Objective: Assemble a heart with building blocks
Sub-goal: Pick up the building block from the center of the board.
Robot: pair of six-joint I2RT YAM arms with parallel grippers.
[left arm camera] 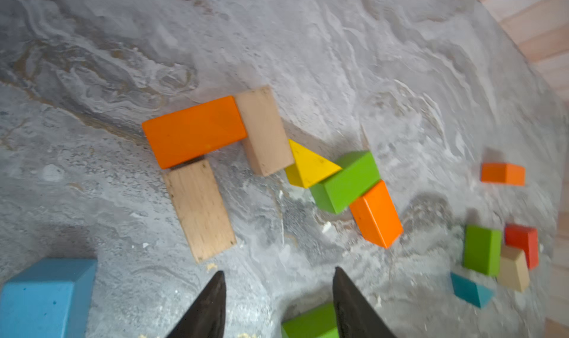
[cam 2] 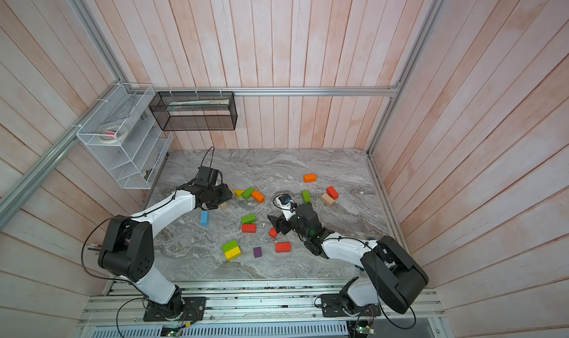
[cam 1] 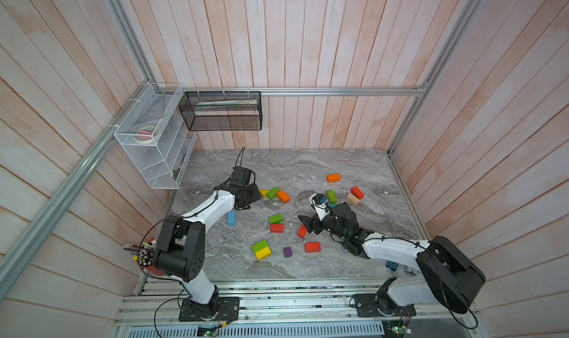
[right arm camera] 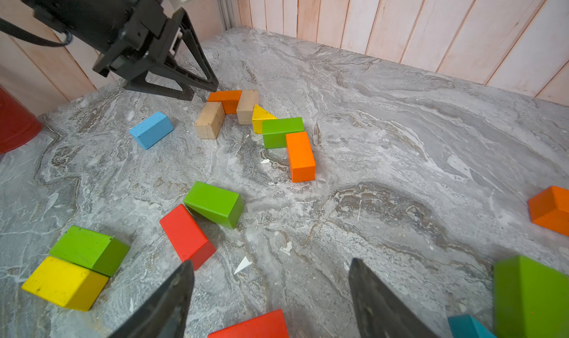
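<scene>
Closest to you on the counter [cam 1: 240, 268], the front yellow brick [cam 1: 263, 253] and front green brick [cam 1: 259, 246] lie side by side, touching. The purple cube [cam 1: 287, 252] and front red brick [cam 1: 312, 247] sit just to their right.

A little further in, your right hand [right arm camera: 271, 262] hangs low over the counter with its fingers spread wide and nothing between the tips. A small red block [cam 1: 302, 231] lies just beside it, ungripped. To its left, the middle green brick [right arm camera: 215, 202] leans tilted against the middle red brick [right arm camera: 186, 236]. The blue brick [cam 1: 231, 218] lies apart, further left.

Beyond that, your left hand [left arm camera: 278, 271] is spread and empty, just short of the row being built. In that row the long orange brick [left arm camera: 194, 130] touches the near tan brick [left arm camera: 200, 210] at one end and the far tan brick [left arm camera: 266, 130] at the other. The yellow wedge [left arm camera: 308, 164], row green brick [left arm camera: 346, 182] and row orange brick [left arm camera: 377, 213] then follow in a touching chain.

On the right, near that row's level, the upright green block [cam 1: 331, 196] stands next to a teal wedge [left arm camera: 471, 290], and the tan block [cam 1: 353, 199] touches the back red brick [cam 1: 357, 192]. Farthest back, the lone orange brick [cam 1: 333, 177] lies by itself.
</scene>
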